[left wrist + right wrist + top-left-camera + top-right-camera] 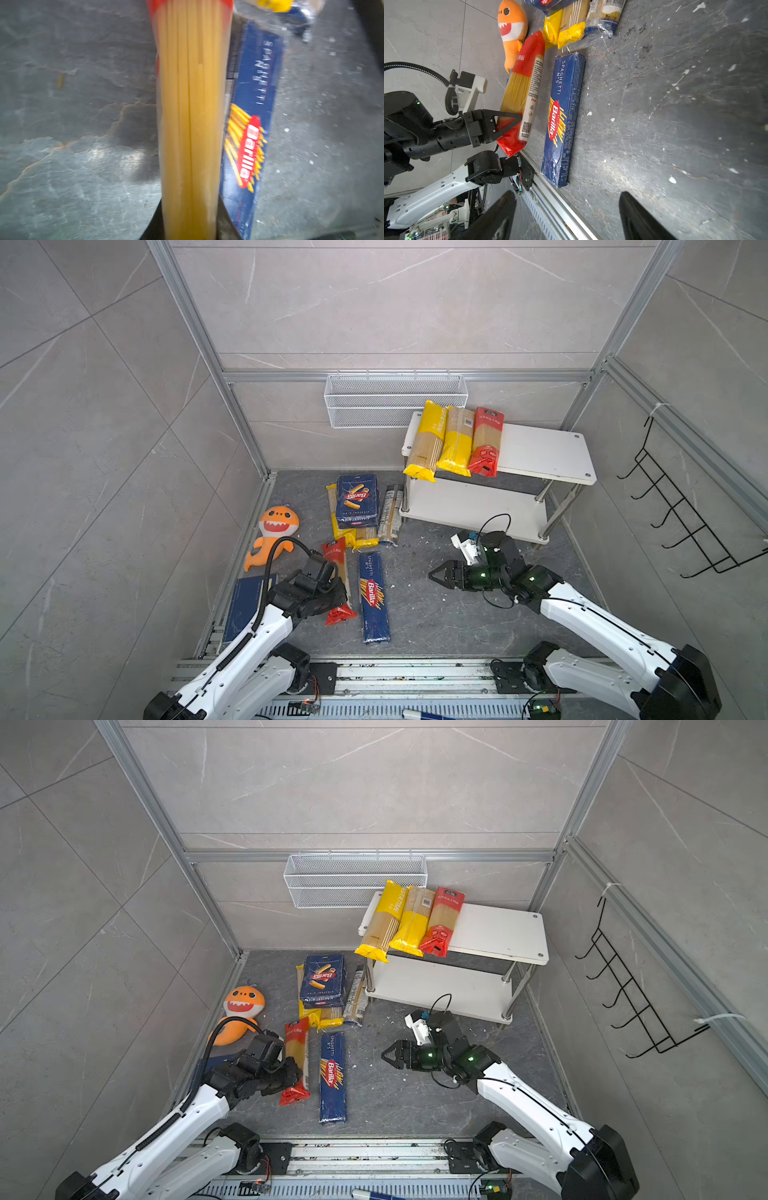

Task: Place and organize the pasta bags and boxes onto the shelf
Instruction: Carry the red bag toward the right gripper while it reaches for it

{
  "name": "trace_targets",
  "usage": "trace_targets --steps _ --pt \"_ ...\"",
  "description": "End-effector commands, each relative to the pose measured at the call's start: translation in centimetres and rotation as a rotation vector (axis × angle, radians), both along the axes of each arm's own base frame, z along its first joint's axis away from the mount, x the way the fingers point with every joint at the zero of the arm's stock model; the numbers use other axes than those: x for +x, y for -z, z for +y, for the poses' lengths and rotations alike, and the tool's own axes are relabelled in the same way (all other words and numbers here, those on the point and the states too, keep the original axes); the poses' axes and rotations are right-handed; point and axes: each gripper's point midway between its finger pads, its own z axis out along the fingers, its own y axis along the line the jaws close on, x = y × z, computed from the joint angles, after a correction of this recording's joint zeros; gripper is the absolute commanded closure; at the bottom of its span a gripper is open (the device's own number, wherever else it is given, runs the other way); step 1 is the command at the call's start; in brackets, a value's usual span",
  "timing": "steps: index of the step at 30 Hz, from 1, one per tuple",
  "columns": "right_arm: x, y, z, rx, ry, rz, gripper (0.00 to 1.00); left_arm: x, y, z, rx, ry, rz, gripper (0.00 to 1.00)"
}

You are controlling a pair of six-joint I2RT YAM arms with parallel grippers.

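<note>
**Left tool clamped, right tool open**

The left arm (249, 639) stretches forward and low, its left tool (338, 597) closed across the red-ended spaghetti bag (338, 568). The right arm (590, 614) bends inward, with the right tool (436, 573) level, jaws parted and holding nothing.

Three bags (455, 439) atop the white shelf (540, 452); two blue boxes (357, 499), other bags (390, 514) beside it.

A robotics lab test cell. An aluminium profile frame (291, 376) holds stone-print wall panels (395, 302), and two robot arms (602, 624) sit on a base rail (415, 672).
</note>
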Motion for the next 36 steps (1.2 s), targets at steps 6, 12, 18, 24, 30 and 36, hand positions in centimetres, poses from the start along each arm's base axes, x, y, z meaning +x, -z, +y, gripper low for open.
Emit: trace_targets --steps 6,12,18,24,30,36 --pt "0.7 -0.3 2.0 0.104 -0.022 0.01 0.2 2.6 -9.8 -4.7 -0.236 0.174 -0.302 1.0" --pt "1.0 0.0 3.3 0.158 -0.032 0.01 0.19 3.7 -12.3 -7.9 -0.389 0.23 -0.371 1.0" --pt "1.6 -0.2 5.0 0.228 -0.036 0.005 0.19 3.7 -13.6 -13.4 -0.398 0.371 -0.394 1.0" --pt "1.9 -0.4 5.9 0.259 -0.037 -0.006 0.19 2.0 -16.3 -18.3 -0.386 0.505 -0.435 1.0" --pt "1.6 -0.8 5.6 0.271 -0.032 -0.032 0.19 0.6 -17.9 -20.9 -0.416 0.568 -0.461 1.0" --pt "1.1 -3.1 5.2 0.322 -0.041 -0.106 0.19 -0.9 -18.6 -22.9 -0.473 0.615 -0.468 1.0"
